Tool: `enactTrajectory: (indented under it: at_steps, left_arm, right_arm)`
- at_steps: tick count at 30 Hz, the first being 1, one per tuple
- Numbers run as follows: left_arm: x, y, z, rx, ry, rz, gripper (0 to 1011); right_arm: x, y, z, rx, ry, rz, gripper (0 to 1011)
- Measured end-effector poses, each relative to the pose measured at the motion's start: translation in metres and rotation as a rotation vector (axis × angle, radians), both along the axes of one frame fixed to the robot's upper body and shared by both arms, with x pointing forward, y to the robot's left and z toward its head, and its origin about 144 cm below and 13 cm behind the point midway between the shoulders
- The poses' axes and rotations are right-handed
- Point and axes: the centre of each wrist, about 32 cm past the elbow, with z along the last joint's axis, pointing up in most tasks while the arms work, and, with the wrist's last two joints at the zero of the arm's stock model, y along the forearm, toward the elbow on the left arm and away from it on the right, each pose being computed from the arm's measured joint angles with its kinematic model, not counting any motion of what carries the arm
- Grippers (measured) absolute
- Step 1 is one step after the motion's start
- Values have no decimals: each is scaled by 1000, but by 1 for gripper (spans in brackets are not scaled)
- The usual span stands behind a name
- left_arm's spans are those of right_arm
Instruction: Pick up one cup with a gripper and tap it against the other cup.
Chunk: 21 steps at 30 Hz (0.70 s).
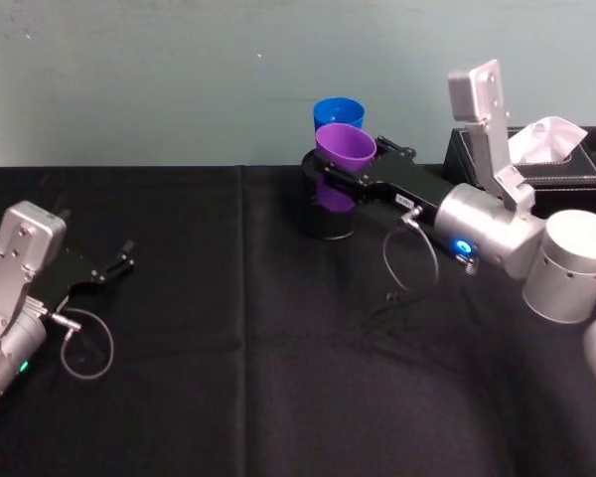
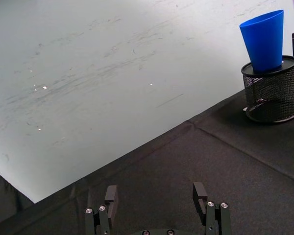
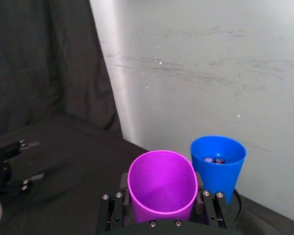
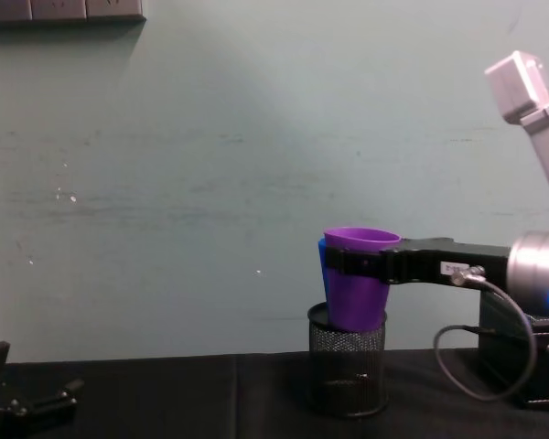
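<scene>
We see the right black flat-fingered gripper (image 1: 350, 165) clamped on the smooth purple plastic cup (image 1: 345, 147), held aloft just beside the bright blue plastic cup (image 1: 338, 110) seated on the upturned black mesh pen holder (image 4: 347, 373), contact uncertain, left gripper (image 2: 157, 197) idle, fingers apart, over black cloth (image 1: 278, 378).

A black-clothed table (image 1: 228, 378) carries a black mesh pen holder (image 1: 328, 227) near its far edge. A black tissue box (image 1: 576, 171) sits right of that holder, apart.
</scene>
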Motion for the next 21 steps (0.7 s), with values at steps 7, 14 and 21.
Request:
enactTrajectory:
  at_steps: [7,14,21]
  left_arm:
    - [0,0,0,0,0,0,1000]
    - [0,0,0,0,0,0,1000]
    - [0,0,0,0,0,0,1000]
  right_arm:
    - [-29,-10,-5,-8,5,23,720]
    - [-54,-16,-20,-20,5,36,720]
    - [-70,-19,-44,-29,38,17,720]
